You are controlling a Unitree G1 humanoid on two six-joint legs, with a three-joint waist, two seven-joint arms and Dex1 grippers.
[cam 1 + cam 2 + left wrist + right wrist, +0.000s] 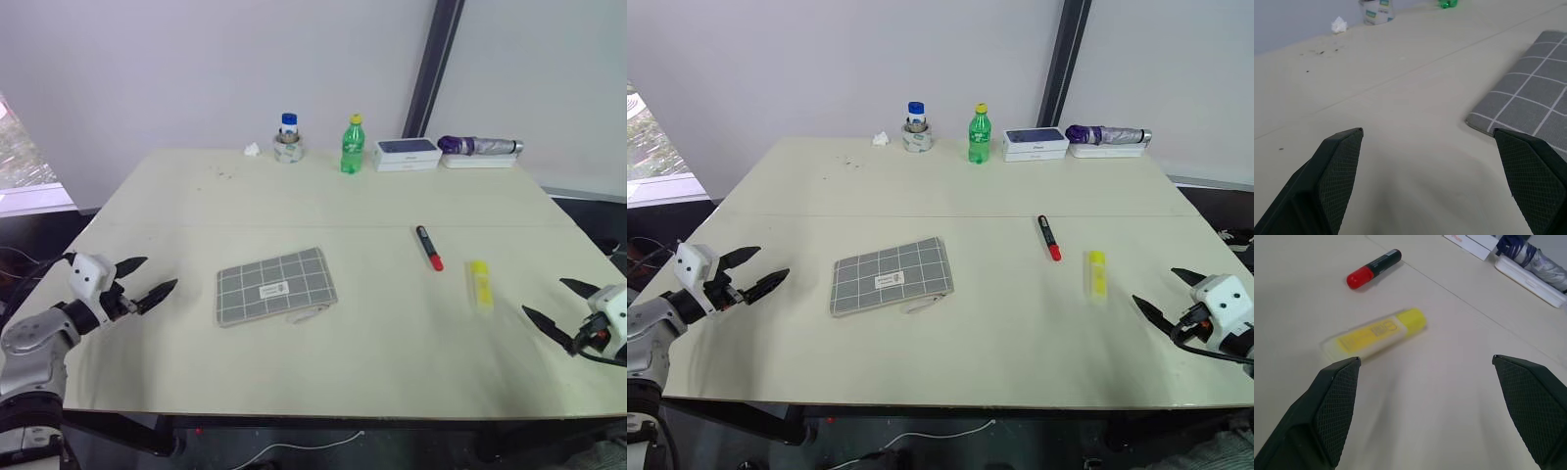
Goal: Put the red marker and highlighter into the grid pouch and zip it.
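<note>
The marker (429,248) lies flat on the table (323,372), right of centre. Its long axis runs toward the far edge; the red cap end points toward me, the black body away. Just right of it and slightly nearer, apart from it, lies the highlighter (480,283): a stubby yellow bar, roughly parallel to the marker, with a paler, translucent end toward me in the right wrist view.

The pouch (275,286) lies flat left of centre, well apart from both pens. It is grey fabric with thin white grid lines and a small white label. Its long axis runs left to right, right end tilted away. A pale pull tab sits at its near right edge; the zipper state is too small to tell.

My right gripper (554,308) hovers near the highlighter, jaws apart, empty. My left gripper (149,281) hovers left of the pouch, jaws wide apart, empty. The finger pads (1334,171) are black with a fine diamond texture.

A green bottle (353,146) stands at the far edge.
</note>
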